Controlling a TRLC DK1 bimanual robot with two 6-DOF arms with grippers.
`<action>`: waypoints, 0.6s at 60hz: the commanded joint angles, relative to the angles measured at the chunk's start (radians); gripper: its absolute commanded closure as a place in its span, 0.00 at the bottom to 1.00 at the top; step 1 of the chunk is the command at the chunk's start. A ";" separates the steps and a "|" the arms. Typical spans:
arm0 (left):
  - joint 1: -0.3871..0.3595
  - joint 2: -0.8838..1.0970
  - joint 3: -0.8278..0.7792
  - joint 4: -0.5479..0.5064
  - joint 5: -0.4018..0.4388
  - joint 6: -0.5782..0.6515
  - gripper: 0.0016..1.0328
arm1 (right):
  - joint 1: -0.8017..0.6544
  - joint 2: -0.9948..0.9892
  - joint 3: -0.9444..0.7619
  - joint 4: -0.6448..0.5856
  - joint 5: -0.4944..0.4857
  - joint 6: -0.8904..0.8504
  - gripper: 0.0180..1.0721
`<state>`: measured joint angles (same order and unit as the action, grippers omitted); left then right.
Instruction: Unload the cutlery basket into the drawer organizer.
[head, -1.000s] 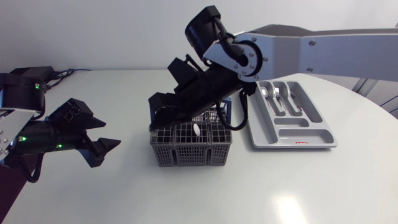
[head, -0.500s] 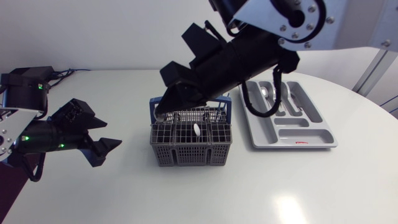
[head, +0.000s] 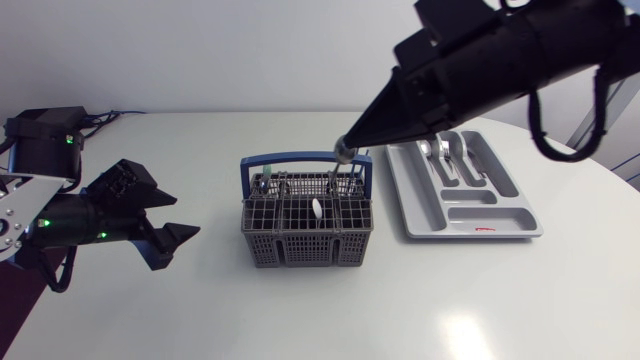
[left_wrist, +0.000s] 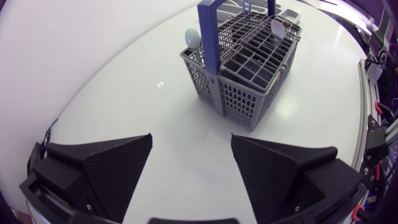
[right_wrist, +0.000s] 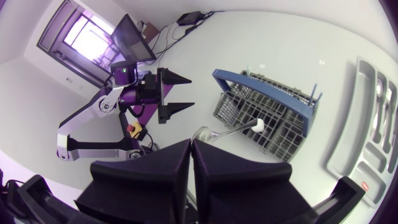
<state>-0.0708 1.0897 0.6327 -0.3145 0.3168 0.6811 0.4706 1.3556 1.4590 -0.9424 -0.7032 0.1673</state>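
The grey cutlery basket (head: 308, 240) with a blue handle stands mid-table, with a white spoon (head: 316, 209) and a few more pieces upright in it. Above the basket's far right corner, my right gripper (head: 352, 140) is shut on a metal piece of cutlery (head: 345, 151), held high. Its wrist view shows the fingers pressed together (right_wrist: 191, 144) with the shiny piece (right_wrist: 211, 133) sticking out over the basket (right_wrist: 267, 118). My left gripper (head: 180, 218) hangs open left of the basket. Nothing lies between its fingers (left_wrist: 191, 140), and the basket (left_wrist: 245, 56) is ahead of them.
The grey drawer organizer (head: 470, 215) lies right of the basket, with spoons (head: 445, 150) in its far compartments; it also shows in the right wrist view (right_wrist: 367, 124). The table's curved edge runs at the right.
My right arm has risen and swung to the right, lifting the metal piece clear of the basket. The left arm has stayed put.
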 joint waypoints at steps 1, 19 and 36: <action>-0.015 0.015 -0.010 0.006 0.013 0.005 0.11 | -0.059 -0.050 0.004 -0.053 0.002 -0.048 0.92; -0.047 0.016 0.005 0.003 0.007 -0.006 0.11 | -0.291 -0.141 -0.065 -0.173 0.192 -0.169 0.92; -0.066 0.013 0.018 -0.008 -0.004 -0.014 0.11 | -0.490 -0.050 -0.246 0.001 0.389 -0.252 0.92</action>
<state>-0.1307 1.0897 0.6331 -0.3157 0.3130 0.6769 0.0277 1.2598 1.2690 -0.9802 -0.3447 -0.0452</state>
